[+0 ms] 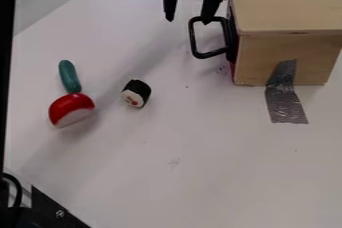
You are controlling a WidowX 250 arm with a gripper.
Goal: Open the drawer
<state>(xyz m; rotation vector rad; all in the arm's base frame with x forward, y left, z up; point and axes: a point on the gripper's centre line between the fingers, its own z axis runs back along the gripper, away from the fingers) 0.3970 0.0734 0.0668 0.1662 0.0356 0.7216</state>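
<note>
At the top of the camera view the gripper [188,18] hangs with its two fingers spread apart, nothing held between them. One fingertip is at the upper edge of the black square handle [194,37]; whether they touch I cannot tell. This handle stands out from the left face of the light wooden box [287,7], whose drawer front is seen almost edge-on, so how far the drawer is pushed in cannot be made out.
Grey tape [284,99] runs from the box's front onto the white table [200,162]. Left of the box lie a sushi roll toy [136,93], a red and white toy [71,109] and a green toy [69,76]. Black hardware [50,212] occupies the lower left corner.
</note>
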